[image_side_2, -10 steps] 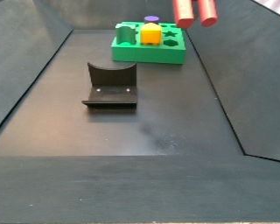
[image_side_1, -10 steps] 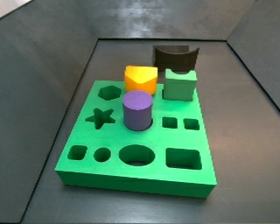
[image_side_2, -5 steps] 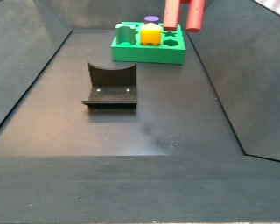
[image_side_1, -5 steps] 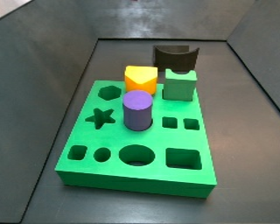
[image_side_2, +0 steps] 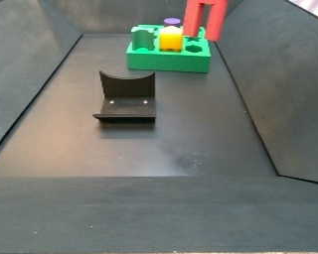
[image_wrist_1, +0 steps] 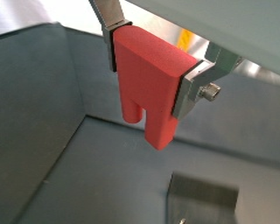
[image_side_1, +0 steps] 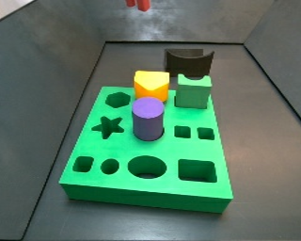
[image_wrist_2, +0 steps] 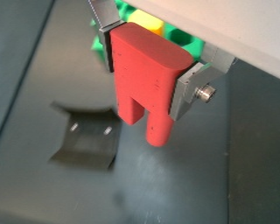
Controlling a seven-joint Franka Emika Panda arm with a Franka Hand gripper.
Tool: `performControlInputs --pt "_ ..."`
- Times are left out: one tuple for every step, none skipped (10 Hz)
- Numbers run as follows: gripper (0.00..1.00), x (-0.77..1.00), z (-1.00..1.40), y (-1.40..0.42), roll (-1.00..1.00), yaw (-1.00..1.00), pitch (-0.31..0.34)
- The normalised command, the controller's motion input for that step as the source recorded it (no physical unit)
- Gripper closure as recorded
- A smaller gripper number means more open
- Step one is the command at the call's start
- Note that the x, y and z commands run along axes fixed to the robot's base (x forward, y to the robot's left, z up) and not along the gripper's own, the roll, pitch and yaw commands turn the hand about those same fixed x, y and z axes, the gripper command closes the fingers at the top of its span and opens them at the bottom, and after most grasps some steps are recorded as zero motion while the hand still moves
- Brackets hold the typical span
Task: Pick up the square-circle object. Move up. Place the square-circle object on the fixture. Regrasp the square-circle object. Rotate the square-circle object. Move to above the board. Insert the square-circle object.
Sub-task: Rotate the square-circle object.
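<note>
In both wrist views my gripper is shut on the square-circle object, a red oblong block with two prongs at its free end. A silver finger presses each of its sides. In a side view the red block hangs upright in the air near the green board; elsewhere only its tip shows at the upper edge, beyond the board. The black fixture stands on the floor with nothing on it. The fingers are out of both side views.
On the board stand a purple cylinder, a yellow-orange block and a green cube. Star, hexagon, circle and square holes lie open. Dark sloping walls enclose the floor.
The red block has turned and shifted left and a little lower toward the board in a side view. Its tip now enters the other side view.
</note>
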Motion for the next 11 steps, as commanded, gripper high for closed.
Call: performControlInputs --pt "1.0 0.0 0.03 0.02 -0.96 -1.0 0.49" --pt "1.0 0.01 0.04 0.03 -0.87 -0.87 0.51" --pt "1.0 0.03 0.04 0.02 -0.71 -0.68 0.472" --pt "1.0 0.06 0.03 0.01 -0.41 -0.37 0.361" --pt "1.0 0.07 0.0 0.01 -0.23 -0.17 0.235" --pt "1.0 0.03 0.0 0.03 -0.03 -1.0 0.026" --pt "1.0 0.0 0.01 0.03 -0.02 -1.0 0.019" --pt "1.0 -0.01 0.01 0.03 -0.02 -1.0 0.019" --pt "1.0 0.0 0.01 0.02 -0.02 -1.0 0.02" --pt "1.0 0.0 0.01 0.02 -0.03 -1.0 0.021" --pt "1.0 0.0 0.0 0.02 -0.03 -1.0 0.023"
